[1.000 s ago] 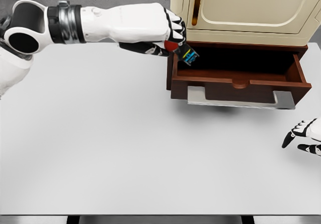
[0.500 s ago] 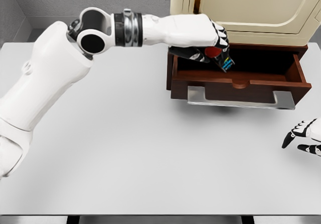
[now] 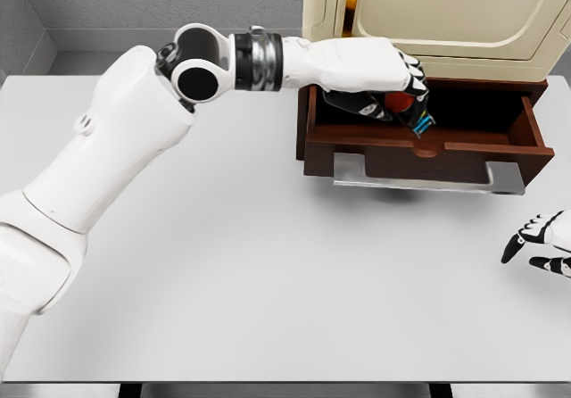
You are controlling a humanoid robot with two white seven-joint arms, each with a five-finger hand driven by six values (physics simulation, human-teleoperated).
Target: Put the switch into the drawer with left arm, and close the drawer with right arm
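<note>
The switch (image 3: pixel 413 112), a small dark console with red and blue ends, is held tilted over the inside of the open brown drawer (image 3: pixel 500 148). My left hand (image 3: pixel 393 90) is shut on it, the arm reaching across from the left above the drawer's front edge. The drawer's silver handle (image 3: pixel 428 177) faces me. At the right edge, low on the table, my right hand (image 3: pixel 540 242) rests with its fingers relaxed, holding nothing.
A cream cabinet (image 3: pixel 446 14) stands on top of the drawer unit at the back right. The grey table (image 3: pixel 250 264) stretches out in front and to the left. A grey wall runs behind.
My left arm has carried the switch rightward and down, from the drawer's left corner to over its middle. The right hand has not moved.
</note>
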